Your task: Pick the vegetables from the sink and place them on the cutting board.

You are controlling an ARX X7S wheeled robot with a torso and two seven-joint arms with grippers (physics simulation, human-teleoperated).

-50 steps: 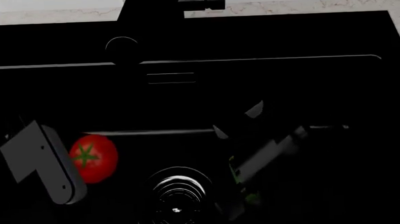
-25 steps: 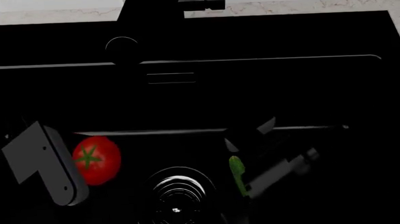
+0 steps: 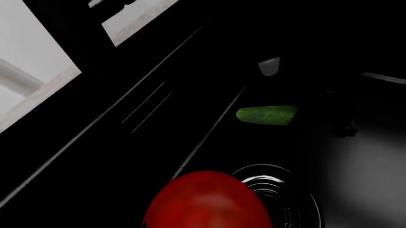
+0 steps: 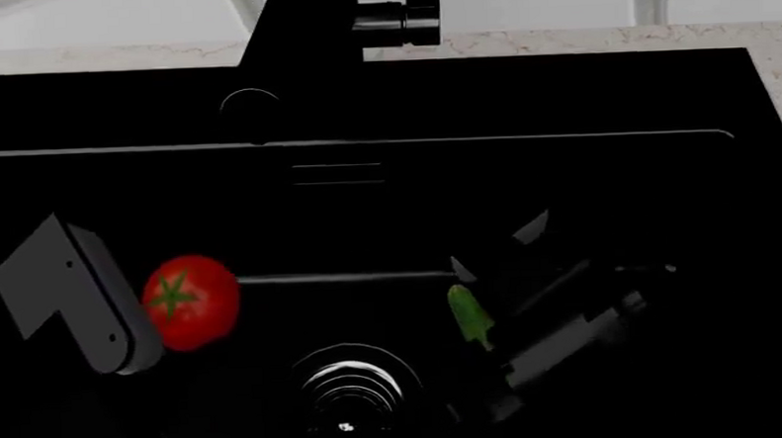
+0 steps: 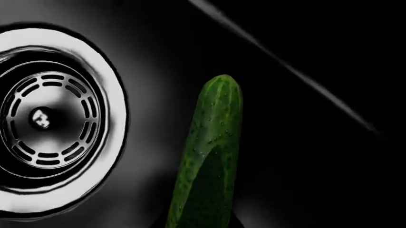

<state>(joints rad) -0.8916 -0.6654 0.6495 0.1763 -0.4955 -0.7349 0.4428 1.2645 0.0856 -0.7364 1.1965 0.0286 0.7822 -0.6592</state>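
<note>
Two vegetables — tomato (image 4: 190,300), cucumber (image 4: 469,316) — inside the sink (image 4: 627,179)

Tomato (image 4: 192,301) was red with green star stem. Cucumber (image 5: 208,156) was dark green, pale bumpy speckles. Sink (image 4: 601,170) was glossy black; drain (image 5: 44,118) chrome with dark slot ring. Countertop (image 4: 555,41) was beige speckled.
</note>
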